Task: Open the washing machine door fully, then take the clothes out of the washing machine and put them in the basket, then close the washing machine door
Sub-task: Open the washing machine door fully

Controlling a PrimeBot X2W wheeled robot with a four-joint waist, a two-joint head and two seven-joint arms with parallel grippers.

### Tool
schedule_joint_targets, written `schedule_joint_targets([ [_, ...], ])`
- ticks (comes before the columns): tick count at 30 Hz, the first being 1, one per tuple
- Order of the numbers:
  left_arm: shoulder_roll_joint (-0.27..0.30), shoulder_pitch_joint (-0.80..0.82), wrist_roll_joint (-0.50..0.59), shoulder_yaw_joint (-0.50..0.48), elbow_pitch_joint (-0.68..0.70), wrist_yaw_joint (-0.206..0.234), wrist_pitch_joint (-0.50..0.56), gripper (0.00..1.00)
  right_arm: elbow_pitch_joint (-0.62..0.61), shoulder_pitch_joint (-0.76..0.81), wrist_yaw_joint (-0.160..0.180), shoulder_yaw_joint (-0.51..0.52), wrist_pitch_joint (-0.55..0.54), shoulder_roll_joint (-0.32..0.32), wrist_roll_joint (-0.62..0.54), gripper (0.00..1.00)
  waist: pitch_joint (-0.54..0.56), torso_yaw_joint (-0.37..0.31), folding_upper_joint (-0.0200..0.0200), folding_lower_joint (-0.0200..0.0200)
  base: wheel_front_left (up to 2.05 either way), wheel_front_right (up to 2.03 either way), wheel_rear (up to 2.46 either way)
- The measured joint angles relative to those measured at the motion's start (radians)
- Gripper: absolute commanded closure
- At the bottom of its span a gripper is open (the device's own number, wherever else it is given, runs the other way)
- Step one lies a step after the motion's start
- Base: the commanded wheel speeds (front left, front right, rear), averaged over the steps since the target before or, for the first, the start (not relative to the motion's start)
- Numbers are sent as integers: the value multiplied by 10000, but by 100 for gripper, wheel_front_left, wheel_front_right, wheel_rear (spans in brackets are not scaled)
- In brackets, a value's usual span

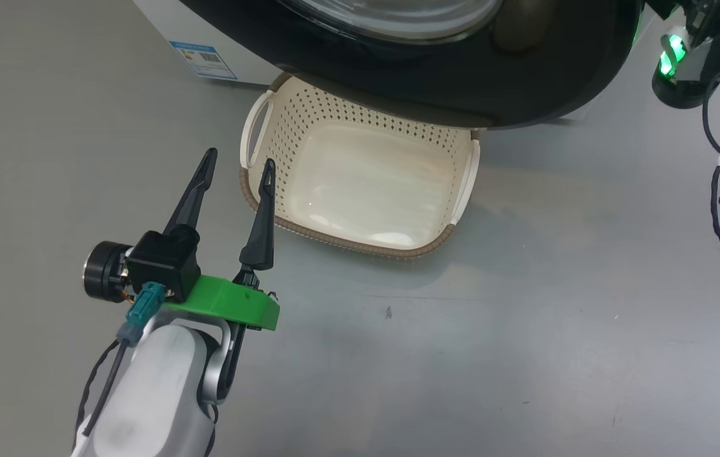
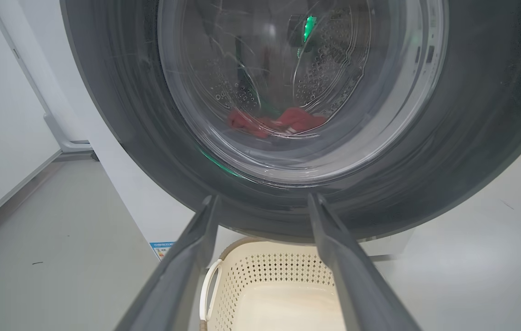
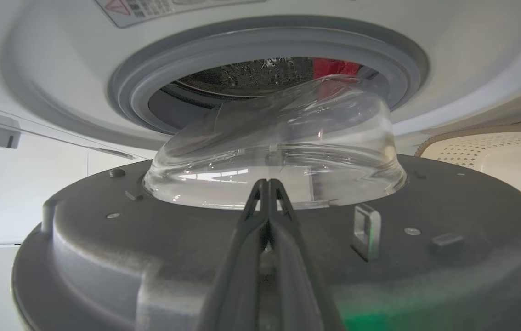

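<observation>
Left gripper (image 1: pixel 240 158) spread wide, empty, above floor (image 1: pixel 525 317) near basket (image 1: pixel 334 120) left rim. Right gripper (image 3: pixel 265 183) pressed together, pinching nothing, tips over grey inner face of door (image 3: pixel 104 239) by glass bowl (image 3: pixel 279 151); contact unclear. Door partly open, hanging over basket's far end. Basket empty, on floor before washing machine (image 3: pixel 58 69). Red clothes (image 2: pixel 279 124) inside drum (image 2: pixel 329 69), seen through glass.

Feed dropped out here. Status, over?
Left gripper open, near basket. Right gripper shut, behind door. Door part open, overhanging the empty basket. Clothes in washer.
</observation>
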State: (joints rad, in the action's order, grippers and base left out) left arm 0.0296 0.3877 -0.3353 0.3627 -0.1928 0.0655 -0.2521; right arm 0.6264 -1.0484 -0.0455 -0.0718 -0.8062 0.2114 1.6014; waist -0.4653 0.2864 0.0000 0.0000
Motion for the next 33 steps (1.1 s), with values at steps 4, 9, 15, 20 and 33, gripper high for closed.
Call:
schedule_joint_targets([
  [4,0,-33,29,-4,-111,0,0,0,61,322,-157,-90,-259,-127,94,100,220,-60,0,0,0,0,0],
  [9,0,-131,44,-8,-215,0,0,0,88,652,-270,-184,-522,-268,198,100,460,-113,0,0,0,0,0],
  [15,2,-398,44,-6,-322,0,0,0,100,1153,-416,-355,-857,-456,286,100,835,-150,0,0,0,0,0],
  [20,2,-633,44,-29,-472,0,0,0,92,1562,-502,-531,-1179,-704,453,100,1161,-145,0,0,0,0,0],
  [33,8,-1123,203,-75,-788,0,0,0,-205,2932,-671,-1043,-1758,-1197,792,100,2052,-13,0,0,0,0,0],
])
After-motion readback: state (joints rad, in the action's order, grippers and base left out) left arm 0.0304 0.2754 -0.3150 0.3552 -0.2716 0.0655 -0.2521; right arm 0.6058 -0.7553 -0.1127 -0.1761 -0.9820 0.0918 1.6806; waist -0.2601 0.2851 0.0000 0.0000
